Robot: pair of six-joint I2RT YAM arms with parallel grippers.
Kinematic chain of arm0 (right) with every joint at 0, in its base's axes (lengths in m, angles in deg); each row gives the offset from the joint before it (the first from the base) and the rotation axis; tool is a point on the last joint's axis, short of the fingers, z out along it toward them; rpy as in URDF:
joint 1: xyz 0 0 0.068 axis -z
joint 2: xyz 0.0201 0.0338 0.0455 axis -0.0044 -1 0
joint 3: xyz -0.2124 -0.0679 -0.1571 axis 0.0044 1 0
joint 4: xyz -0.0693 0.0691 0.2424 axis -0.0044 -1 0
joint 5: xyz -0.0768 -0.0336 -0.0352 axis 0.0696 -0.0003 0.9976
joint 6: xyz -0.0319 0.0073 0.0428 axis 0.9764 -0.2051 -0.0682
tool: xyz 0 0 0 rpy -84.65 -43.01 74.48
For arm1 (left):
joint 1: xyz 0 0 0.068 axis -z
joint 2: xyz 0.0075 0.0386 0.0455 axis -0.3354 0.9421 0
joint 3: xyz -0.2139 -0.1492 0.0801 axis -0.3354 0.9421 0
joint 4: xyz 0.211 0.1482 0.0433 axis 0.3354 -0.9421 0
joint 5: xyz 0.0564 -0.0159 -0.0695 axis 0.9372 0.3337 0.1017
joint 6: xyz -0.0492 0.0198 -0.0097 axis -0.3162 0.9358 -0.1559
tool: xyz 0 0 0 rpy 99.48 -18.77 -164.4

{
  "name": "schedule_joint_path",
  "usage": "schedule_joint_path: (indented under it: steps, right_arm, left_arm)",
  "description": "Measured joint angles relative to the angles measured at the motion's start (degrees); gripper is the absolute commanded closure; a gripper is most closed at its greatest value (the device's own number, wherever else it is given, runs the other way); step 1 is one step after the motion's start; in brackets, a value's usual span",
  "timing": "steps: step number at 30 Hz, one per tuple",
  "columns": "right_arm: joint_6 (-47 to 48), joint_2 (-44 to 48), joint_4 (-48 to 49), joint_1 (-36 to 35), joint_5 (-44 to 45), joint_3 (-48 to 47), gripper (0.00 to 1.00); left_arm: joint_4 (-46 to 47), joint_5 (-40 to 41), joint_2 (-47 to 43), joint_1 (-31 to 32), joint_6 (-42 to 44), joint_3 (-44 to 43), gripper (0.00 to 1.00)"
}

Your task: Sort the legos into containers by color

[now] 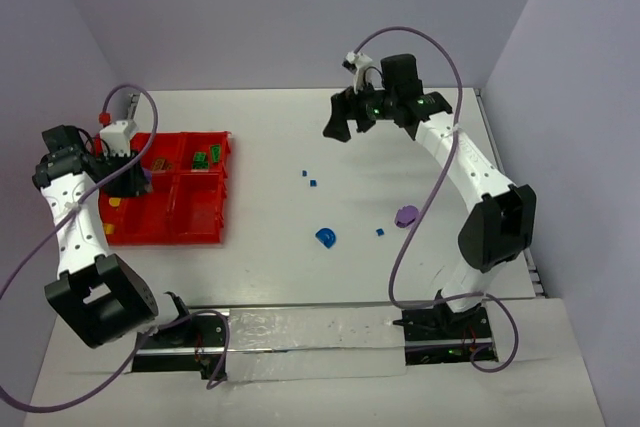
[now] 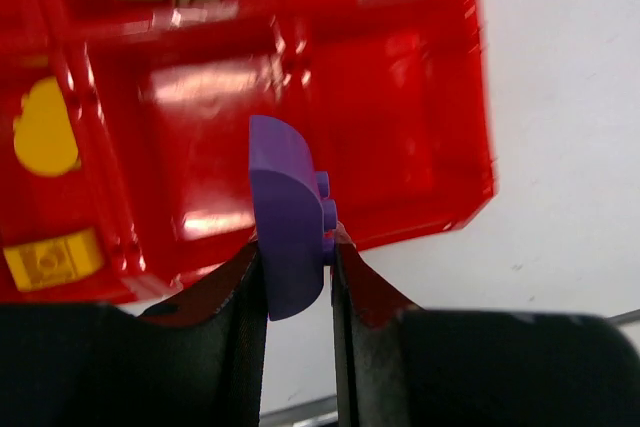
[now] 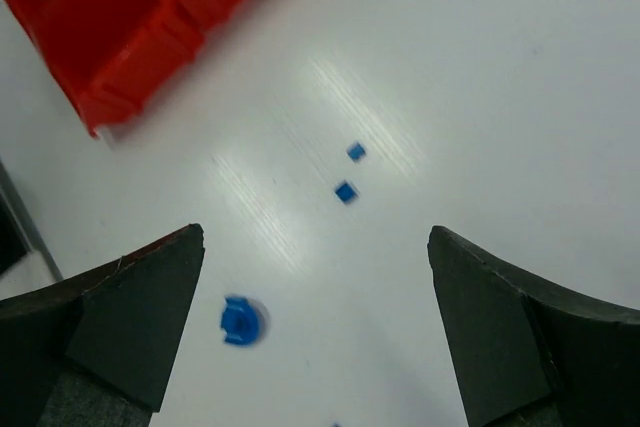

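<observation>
left gripper (image 2: 297, 272) pinches a purple lego (image 2: 285, 212)
containers (image 2: 400, 97) lie just beyond its tips; right gripper (image 3: 315, 287) gapes wide.

A white table (image 1: 280, 277) is enclosed by pale lilac walls (image 1: 280, 17); a shiny strip (image 1: 310, 335) is laid along its near edge.

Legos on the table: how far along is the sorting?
Partly done. Green legos and yellow legos already sit in the red bins. The left gripper holds a purple arch over the bins. Left on the table: a blue arch, a purple piece and tiny blue bits. The right gripper hangs open, empty.
</observation>
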Motion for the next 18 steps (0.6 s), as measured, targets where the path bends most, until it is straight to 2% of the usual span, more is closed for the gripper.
schedule_joint_path:
  steps: [6,10,15,17,18]
  right_arm:
    - [9.85,2.77,-10.69,1.62,6.64,4.45,0.00]
    - [12.50,2.82,-14.97,4.59,12.49,8.27,0.00]
    - [15.47,3.73,-18.58,6.20,19.95,14.52,0.00]
    - [16.86,4.51,-20.09,6.50,22.28,16.90,0.00]
    - [17.44,4.81,-20.91,6.57,23.37,17.76,0.00]
  left_arm:
    - [0.08,6.56,3.94,-0.34,1.25,2.09,1.00]
    - [2.20,9.53,9.38,-0.33,0.33,2.09,0.93]
    - [4.01,12.40,13.47,0.69,-0.75,2.09,0.71]
    - [4.57,13.31,14.16,1.53,-1.05,2.09,0.57]
    - [4.77,13.60,14.38,1.86,-1.23,2.09,0.53]
